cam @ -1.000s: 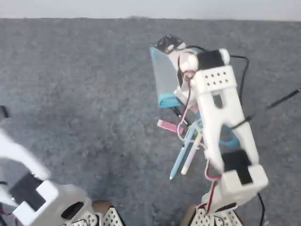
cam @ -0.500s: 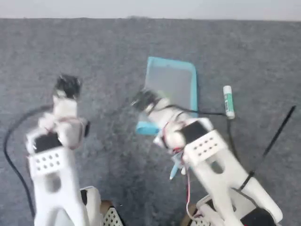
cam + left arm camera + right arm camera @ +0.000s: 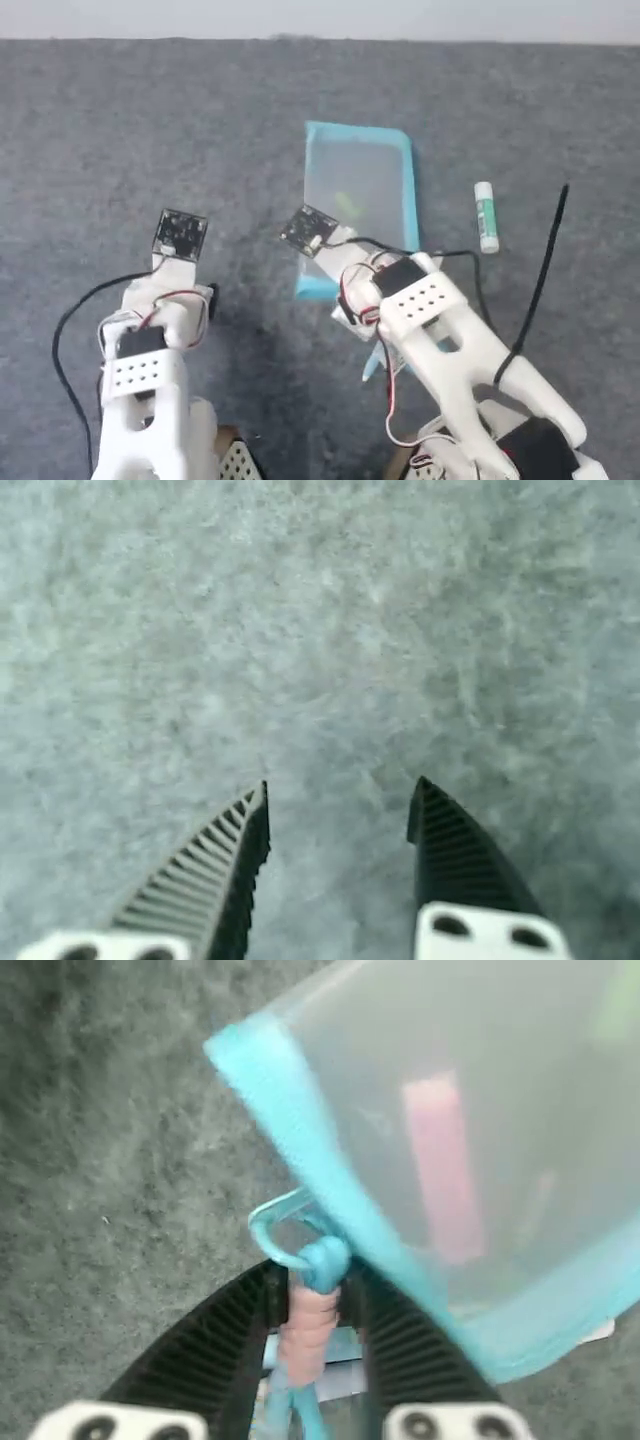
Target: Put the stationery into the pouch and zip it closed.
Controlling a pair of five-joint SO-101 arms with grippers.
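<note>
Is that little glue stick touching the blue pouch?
Apart. The high view shows the glue stick lying beside the pouch, with a strip of bare grey table between them.

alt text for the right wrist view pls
The right gripper is slightly open around a pink item, its tips at the blue zip pull of a translucent pouch. A pink stick shows through the pouch wall, and grey carpet lies beside it.

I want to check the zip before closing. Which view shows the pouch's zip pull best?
The right wrist view: the blue ring pull sits close up at the pouch edge. In the high view the right arm covers that end of the pouch. The left wrist view faces carpet.
</note>
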